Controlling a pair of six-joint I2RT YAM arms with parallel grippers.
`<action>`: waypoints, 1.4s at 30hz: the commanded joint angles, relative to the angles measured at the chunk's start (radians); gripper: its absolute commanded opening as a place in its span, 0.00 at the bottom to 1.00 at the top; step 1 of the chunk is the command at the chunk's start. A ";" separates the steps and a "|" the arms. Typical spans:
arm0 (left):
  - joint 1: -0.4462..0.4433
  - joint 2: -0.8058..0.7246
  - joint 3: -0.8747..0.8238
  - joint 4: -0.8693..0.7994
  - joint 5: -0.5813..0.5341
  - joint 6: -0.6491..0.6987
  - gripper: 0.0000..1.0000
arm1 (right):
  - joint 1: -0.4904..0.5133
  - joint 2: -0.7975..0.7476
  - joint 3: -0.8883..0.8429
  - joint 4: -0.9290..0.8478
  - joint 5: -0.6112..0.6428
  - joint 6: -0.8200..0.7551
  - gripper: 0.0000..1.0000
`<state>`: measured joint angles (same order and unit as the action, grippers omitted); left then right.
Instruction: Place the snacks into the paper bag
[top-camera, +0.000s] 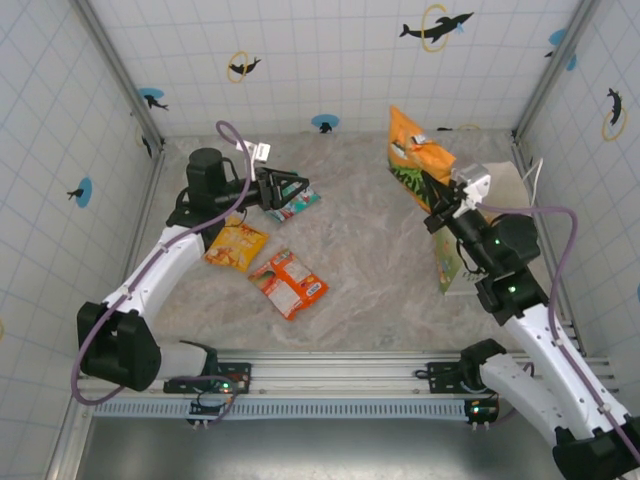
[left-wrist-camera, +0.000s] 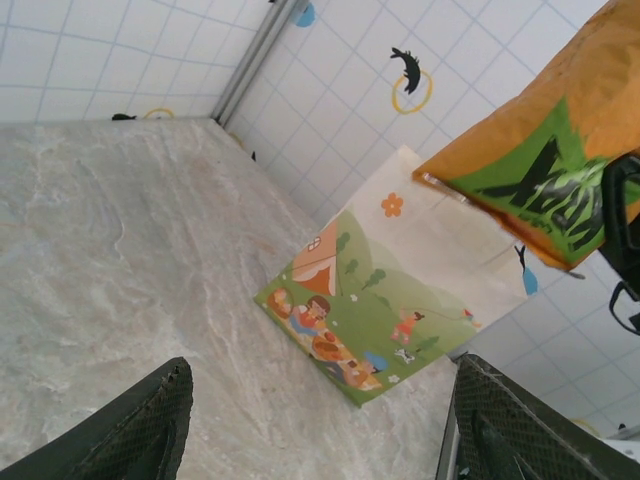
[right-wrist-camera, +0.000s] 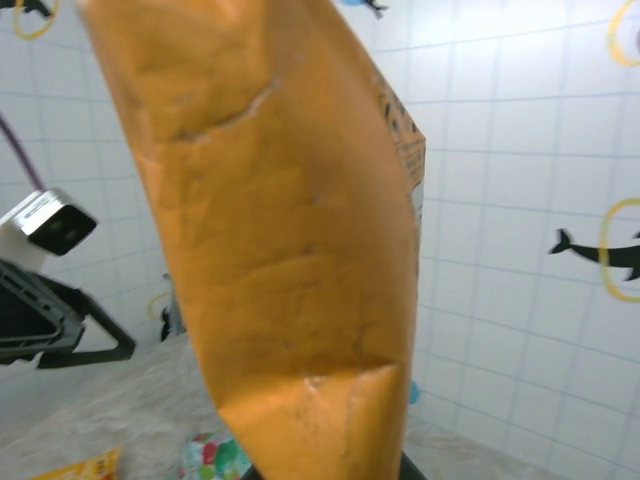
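I sit on a table (top-camera: 370, 270) with a gray top that looks like stone. White tile walls (top-camera: 320, 60) stand on three sides of me, with small dark dolphins (top-camera: 430, 28) in yellow rings or on blue dots (top-camera: 324, 123). Shiny metal posts (top-camera: 118, 70) stand in the corners, and the light is bright and even.

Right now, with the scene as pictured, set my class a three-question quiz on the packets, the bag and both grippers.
1. True or false: the right gripper is shut on the glossy orange-and-green foil packet, held up near the tall cream paper bag.
2. How many flat foil packets lie on the marbled table? A one, B three, C six.
3. Fill in: the left gripper has its jaws ____.
Key: 1 true. 2 B: teal packet, yellow packet, orange-red packet. 3 open.
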<state>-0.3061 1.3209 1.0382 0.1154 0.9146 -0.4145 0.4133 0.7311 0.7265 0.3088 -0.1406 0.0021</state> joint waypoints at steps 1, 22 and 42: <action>-0.011 0.011 0.032 -0.008 -0.020 0.039 0.70 | -0.008 -0.038 0.040 0.018 0.065 -0.017 0.06; -0.068 0.073 0.042 -0.007 -0.091 0.079 0.70 | -0.010 -0.123 0.087 -0.045 0.580 -0.191 0.07; -0.087 0.095 0.030 0.011 -0.087 0.060 0.70 | -0.133 -0.177 -0.115 -0.196 0.568 -0.043 0.11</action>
<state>-0.3855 1.4086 1.0500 0.1120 0.8253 -0.3634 0.3126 0.5644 0.6308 0.1120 0.4603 -0.0967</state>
